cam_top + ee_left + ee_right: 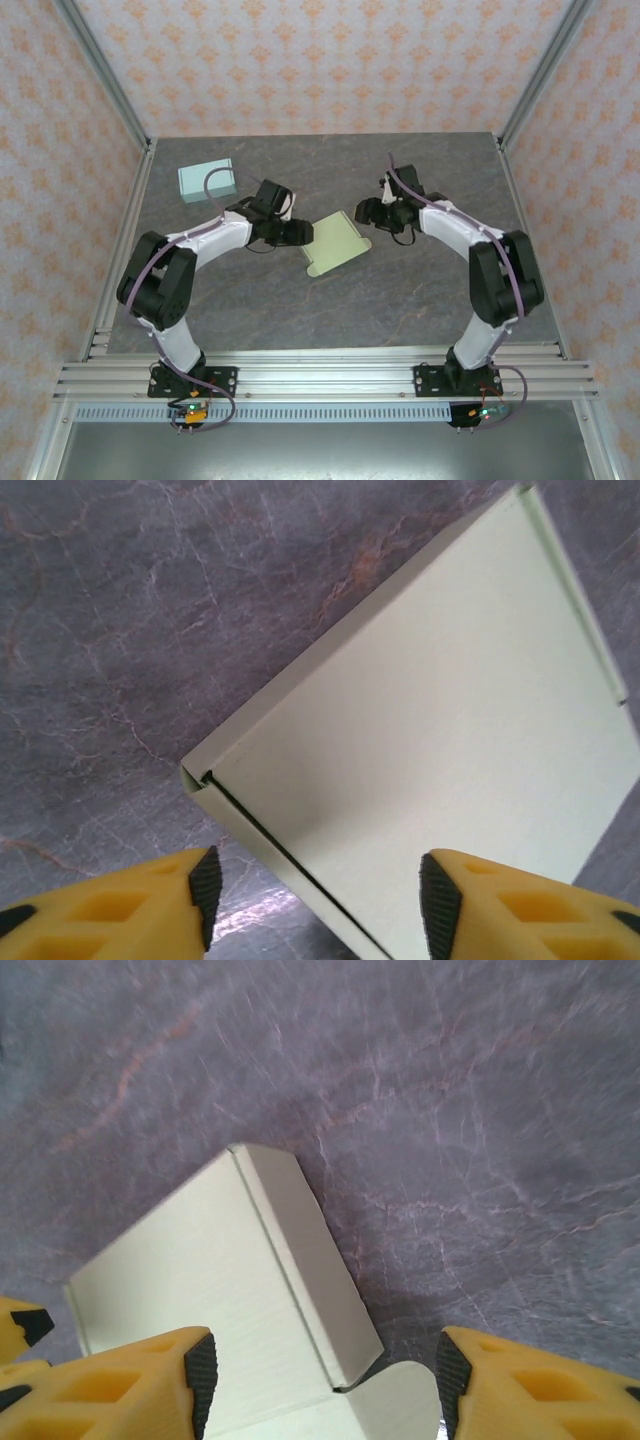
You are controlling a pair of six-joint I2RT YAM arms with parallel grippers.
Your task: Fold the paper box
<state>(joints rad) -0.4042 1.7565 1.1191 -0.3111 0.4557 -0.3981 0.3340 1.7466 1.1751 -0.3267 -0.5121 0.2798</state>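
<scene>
The pale green paper box lies on the dark table between the two arms, partly folded. In the left wrist view its broad panel has a raised side flap and a dark slit along the near edge. My left gripper is open just above that near corner, nothing between its fingers. The right wrist view shows the box with a narrow side flap and a rounded tab at the bottom. My right gripper is open over that tab, apart from it. From above, the left gripper and the right gripper flank the box.
A light blue folded box sits at the back left of the table. Patterned walls and metal frame posts enclose the table on three sides. Aluminium rails run along the near edge by the arm bases.
</scene>
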